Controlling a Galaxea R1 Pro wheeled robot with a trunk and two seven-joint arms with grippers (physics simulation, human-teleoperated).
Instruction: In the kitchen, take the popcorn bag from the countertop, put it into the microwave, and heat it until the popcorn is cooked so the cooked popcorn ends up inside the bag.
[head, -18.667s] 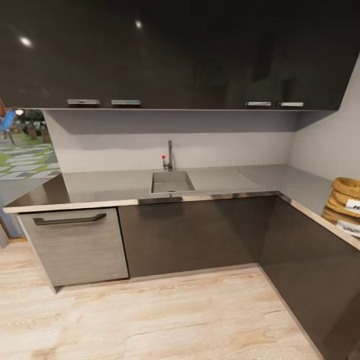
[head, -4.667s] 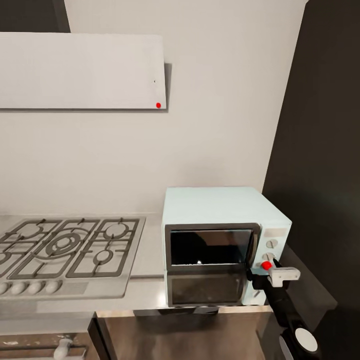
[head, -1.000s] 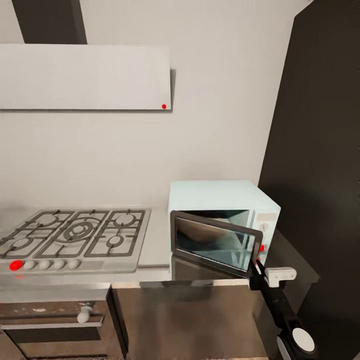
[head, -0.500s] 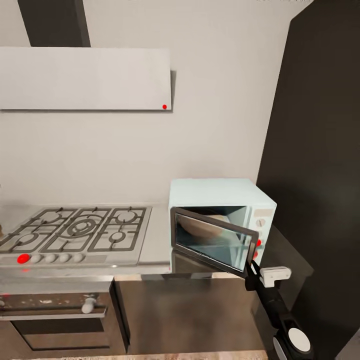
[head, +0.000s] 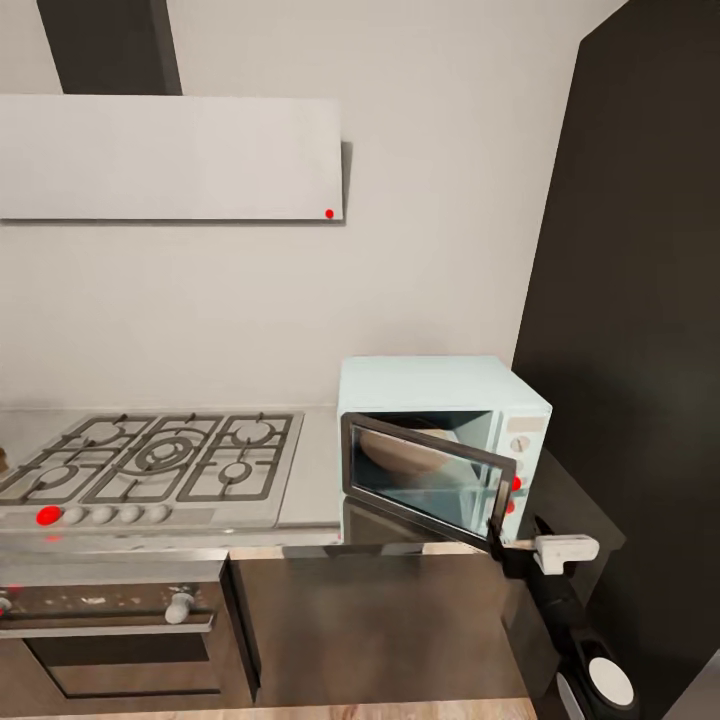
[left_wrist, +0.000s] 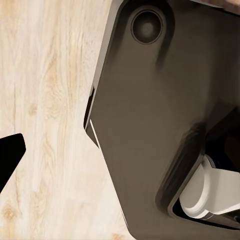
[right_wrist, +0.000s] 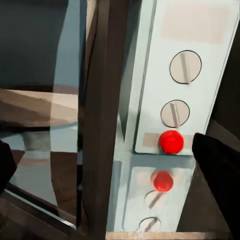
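Right gripper (head: 503, 545) at microwave (head: 445, 385) door edge

1. The setting is presenting itself as a domestic kitchen (head: 430, 180), rendered in simulation, with plain white walls running behind the work area.
2. A steel gas hob (head: 150, 470) with black grates and a row of front knobs is lying in the grey tabletop (head: 315, 480).
3. A flat white extractor hood (head: 170, 157) is hanging on the wall directly above the hob.
4. A built-in oven (head: 110, 640) with a white knob is sitting under the hob, among dark cabinets (head: 380, 630).
5. A pale mint-blue microwave (head: 440, 385) is standing on the tabletop beside a tall dark unit (head: 640, 300), its glass door hanging partly open.
6. Light wood flooring (left_wrist: 45, 100) is showing in the left wrist view.
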